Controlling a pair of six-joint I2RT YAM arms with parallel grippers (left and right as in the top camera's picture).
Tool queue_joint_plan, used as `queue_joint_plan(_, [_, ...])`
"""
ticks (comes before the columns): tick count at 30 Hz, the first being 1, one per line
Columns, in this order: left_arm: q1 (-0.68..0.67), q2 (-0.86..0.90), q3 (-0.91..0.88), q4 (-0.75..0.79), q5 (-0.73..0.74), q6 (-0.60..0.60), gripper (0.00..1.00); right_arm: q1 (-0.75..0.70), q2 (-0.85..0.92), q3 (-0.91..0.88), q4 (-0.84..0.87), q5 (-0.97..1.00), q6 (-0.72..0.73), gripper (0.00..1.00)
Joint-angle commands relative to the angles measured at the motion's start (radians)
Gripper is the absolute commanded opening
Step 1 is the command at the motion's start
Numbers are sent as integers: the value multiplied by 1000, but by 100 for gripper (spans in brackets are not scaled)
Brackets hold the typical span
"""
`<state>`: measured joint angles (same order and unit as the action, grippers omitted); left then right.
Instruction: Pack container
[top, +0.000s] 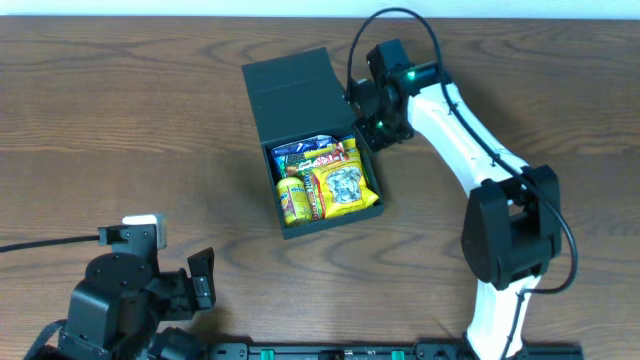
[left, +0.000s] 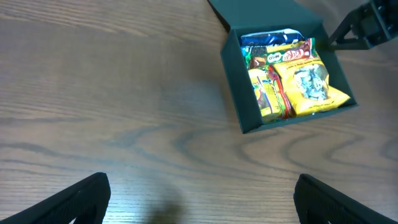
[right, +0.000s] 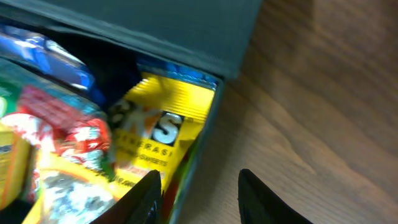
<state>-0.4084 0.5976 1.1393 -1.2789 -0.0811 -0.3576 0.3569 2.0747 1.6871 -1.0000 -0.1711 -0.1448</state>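
Overhead looks down — both wrist views share the container (top: 292, 88).

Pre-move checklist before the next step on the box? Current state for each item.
1. Lid swung fully back, leaving the container open: ok.
2. Snack packets all within the walls: ok from overhead.
3. Packets sit below the rim so the lid can shut: cannot tell.
4. Right gripper jaws apart with the container's right wall between them: not clear.
5. Right gripper at the container's right wall near the hinge, not over the packets: ok.
6. Left gripper jaws wide open, empty, well away from the container: ok.
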Motion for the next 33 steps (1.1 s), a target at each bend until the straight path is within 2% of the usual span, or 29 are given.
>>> queue_joint_plan(1, [4,-3,0,-2,4,21,95,2,-19,-41,20,18,44,36])
queue_joint_plan(5, [4,-3,0,-1,4,21,95,4,-19,-74,32,18,80,13])
queue_joint_plan(9, [4,-3,0,0,4,21,95,4,-19,-94,25,18,103,1])
queue_joint_plan(15, [4,-3,0,-1,5,21,95,3,-19,-97,-3,42,219,1])
queue_joint_plan(26, [4,-3,0,-1,5,21,96,4,-19,-97,-48,77,580,1])
queue_joint_plan(33, [4,-3,0,-3,5,21,95,4,-19,-97,-48,101,669,1])
